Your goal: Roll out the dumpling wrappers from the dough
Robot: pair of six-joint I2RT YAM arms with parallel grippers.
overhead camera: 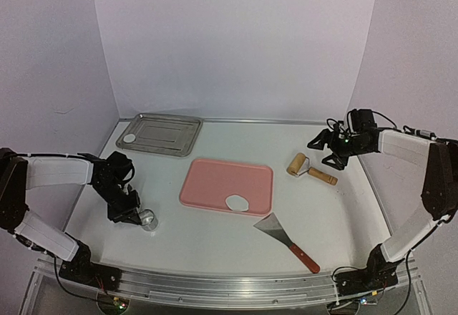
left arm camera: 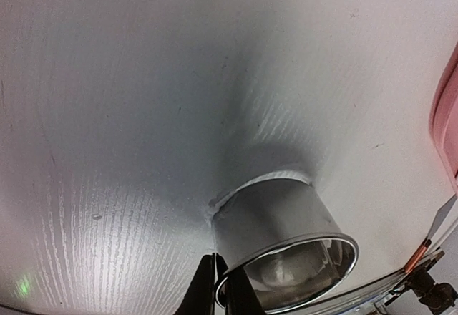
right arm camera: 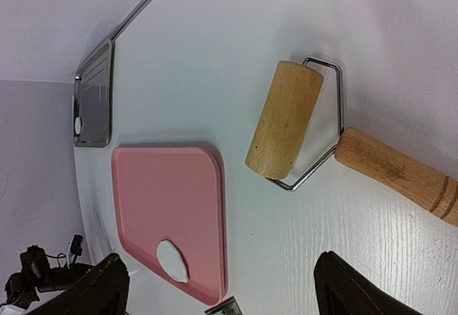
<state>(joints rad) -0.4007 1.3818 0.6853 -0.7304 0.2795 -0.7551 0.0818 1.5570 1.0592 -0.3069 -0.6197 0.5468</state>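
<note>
One dumpling wrapper [overhead camera: 129,139], a small white disc, lies in the left corner of the steel tray [overhead camera: 161,134] [right arm camera: 93,104]; the right wrist view also catches this wrapper [right arm camera: 77,124]. A flat white dough piece [overhead camera: 237,202] [right arm camera: 173,261] sits near the front edge of the pink board [overhead camera: 227,186] [right arm camera: 172,207]. My left gripper [overhead camera: 138,217] [left arm camera: 217,275] is shut on the rim of the metal ring cutter [overhead camera: 149,220] [left arm camera: 286,236], which stands on the table with a thin white strip [left arm camera: 261,182] at its base. My right gripper [overhead camera: 323,154] [right arm camera: 222,293] is open just above the wooden rolling pin [overhead camera: 311,170] [right arm camera: 286,118], holding nothing.
A metal scraper with a red handle [overhead camera: 286,238] lies on the table in front of the board's right corner. White walls close the back and sides. The table's metal front rail [overhead camera: 229,286] runs between the arm bases.
</note>
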